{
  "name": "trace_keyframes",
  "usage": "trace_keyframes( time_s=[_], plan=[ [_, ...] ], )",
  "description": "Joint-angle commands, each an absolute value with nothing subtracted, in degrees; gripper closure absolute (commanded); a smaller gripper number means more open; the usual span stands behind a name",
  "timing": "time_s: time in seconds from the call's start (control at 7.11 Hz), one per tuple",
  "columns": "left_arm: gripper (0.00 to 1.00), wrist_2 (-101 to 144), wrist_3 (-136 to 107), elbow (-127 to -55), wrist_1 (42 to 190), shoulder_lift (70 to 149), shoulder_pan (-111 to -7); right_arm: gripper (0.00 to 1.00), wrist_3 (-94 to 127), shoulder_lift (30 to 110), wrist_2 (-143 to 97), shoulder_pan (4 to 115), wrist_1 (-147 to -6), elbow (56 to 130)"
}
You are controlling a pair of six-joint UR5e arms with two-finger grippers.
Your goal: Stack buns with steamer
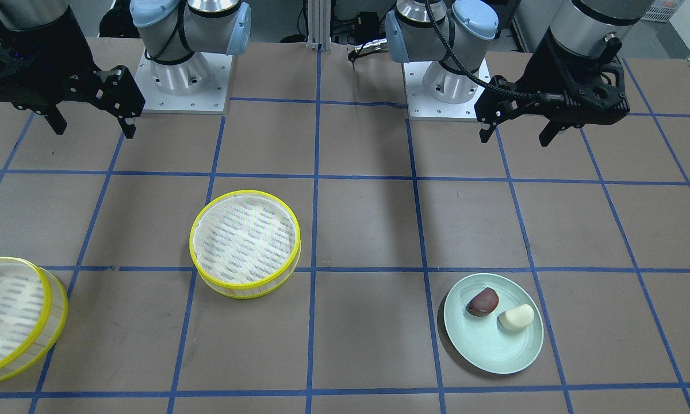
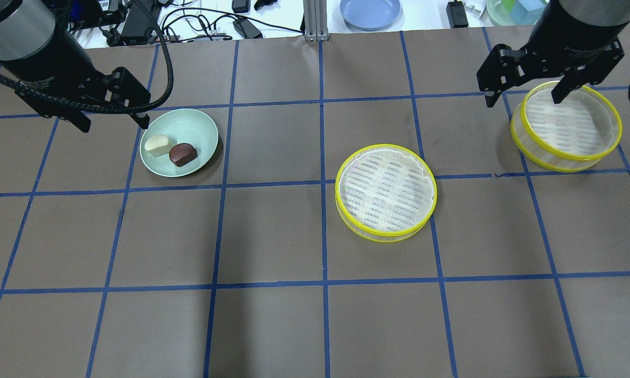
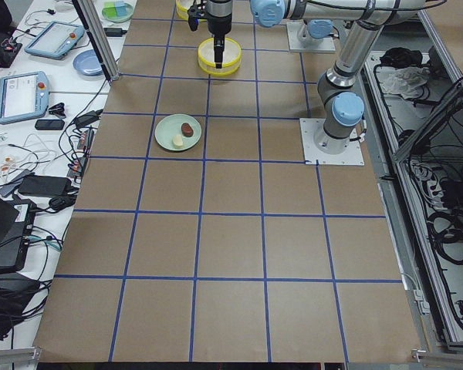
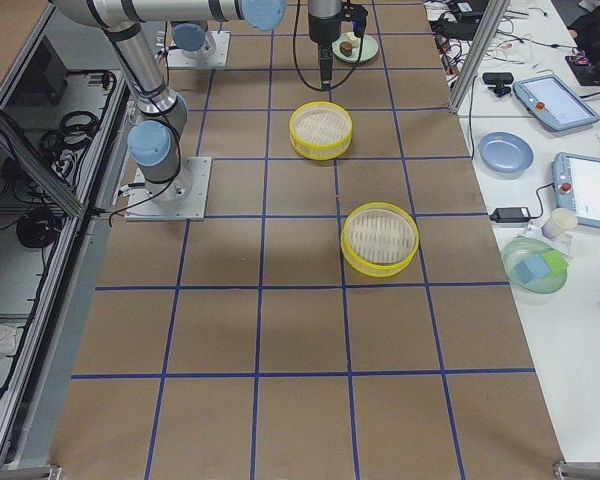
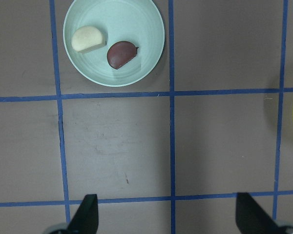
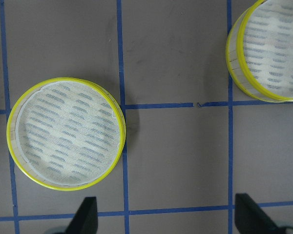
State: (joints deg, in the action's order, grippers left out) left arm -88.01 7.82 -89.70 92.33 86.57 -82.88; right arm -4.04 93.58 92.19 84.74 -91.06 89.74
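Observation:
Two buns lie on a pale green plate: a reddish-brown one and a cream-white one. They also show in the left wrist view, brown and cream. One yellow-rimmed steamer tray stands empty near the table's middle. The other tray stands empty at the far right. My left gripper is open and empty, raised above the table on my side of the plate. My right gripper is open and empty, raised over bare table on my side of the far-right tray.
Blue tape lines divide the brown table into squares. The two arm bases stand at the robot's edge. A blue dish, cables and devices lie on the white bench beyond the far edge.

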Motion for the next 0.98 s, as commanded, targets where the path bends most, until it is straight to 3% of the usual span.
trace_keyframes(
  time_s=[0.0,0.42,0.84],
  plan=[
    [0.0,-88.0,7.9,-89.7,92.4,86.2,-82.9,0.0,-3.7,93.5,91.8,84.7,-91.5,89.7],
    [0.0,-88.3,8.0,-89.9,92.6,86.4,-82.7,0.0,-4.3,93.7,92.2,82.3,-92.0,89.5],
    [0.0,-88.2,10.0,-91.1,91.8,89.0,-80.6,0.0,-19.8,86.5,91.1,60.8,-95.4,88.4]
  ],
)
